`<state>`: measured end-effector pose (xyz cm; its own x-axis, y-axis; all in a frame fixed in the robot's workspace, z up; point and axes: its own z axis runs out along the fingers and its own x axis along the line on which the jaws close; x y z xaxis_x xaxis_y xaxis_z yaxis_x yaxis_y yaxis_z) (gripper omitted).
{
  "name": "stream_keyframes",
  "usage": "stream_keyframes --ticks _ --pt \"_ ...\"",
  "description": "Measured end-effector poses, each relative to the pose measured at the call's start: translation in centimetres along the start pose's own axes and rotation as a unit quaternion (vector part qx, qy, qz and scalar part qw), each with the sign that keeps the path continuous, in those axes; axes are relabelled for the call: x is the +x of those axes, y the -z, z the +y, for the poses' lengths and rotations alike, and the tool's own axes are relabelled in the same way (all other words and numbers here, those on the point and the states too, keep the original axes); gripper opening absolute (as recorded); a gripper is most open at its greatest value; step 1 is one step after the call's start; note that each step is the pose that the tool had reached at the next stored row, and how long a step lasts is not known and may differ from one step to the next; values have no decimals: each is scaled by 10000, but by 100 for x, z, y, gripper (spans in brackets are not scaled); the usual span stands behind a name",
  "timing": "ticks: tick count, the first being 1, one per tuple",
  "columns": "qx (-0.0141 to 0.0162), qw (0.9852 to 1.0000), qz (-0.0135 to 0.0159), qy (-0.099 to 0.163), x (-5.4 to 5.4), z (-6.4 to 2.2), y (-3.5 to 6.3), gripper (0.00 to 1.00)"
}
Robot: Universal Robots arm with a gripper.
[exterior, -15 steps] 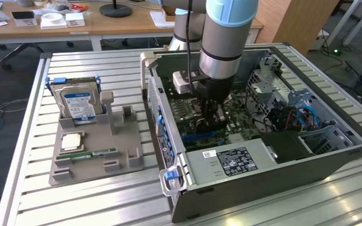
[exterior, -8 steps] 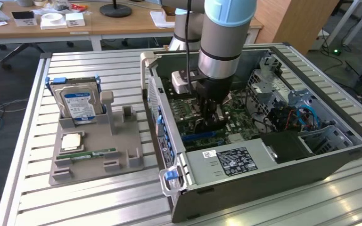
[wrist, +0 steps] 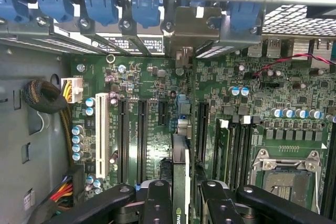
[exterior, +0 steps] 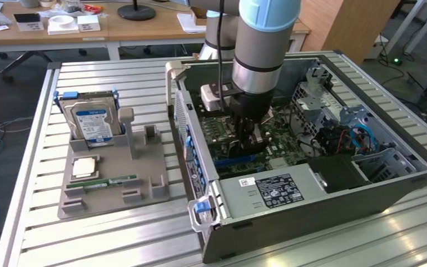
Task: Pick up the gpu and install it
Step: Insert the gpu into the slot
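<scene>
The gripper (wrist: 185,195) is sitting nearest the wrist camera, its black fingers (wrist: 157,203) narrowed onto the gpu (wrist: 180,163) and pinching it from both sides. The gpu is standing on edge between them, running along the green motherboard (wrist: 247,77) in line with the black expansion slots (wrist: 142,135); whether it is seating in a slot I cannot tell. In the exterior view the gripper (exterior: 244,146) is reaching down inside the open computer case (exterior: 391,192). At six o'clock from it a labelled power supply (exterior: 269,189) is lying. Outside the case, at nine o'clock, a hard drive (exterior: 91,122) is standing upright in a grey holder (exterior: 154,192), with a RAM stick (exterior: 109,182) lying at eight o'clock, all resting on the slatted table (exterior: 109,239).
</scene>
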<state>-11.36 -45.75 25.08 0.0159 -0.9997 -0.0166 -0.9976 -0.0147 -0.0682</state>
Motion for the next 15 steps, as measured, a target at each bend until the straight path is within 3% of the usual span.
stream_keyframes --ticks 15 --pt "-4 10000 -1 0 0 -24 -7 26"
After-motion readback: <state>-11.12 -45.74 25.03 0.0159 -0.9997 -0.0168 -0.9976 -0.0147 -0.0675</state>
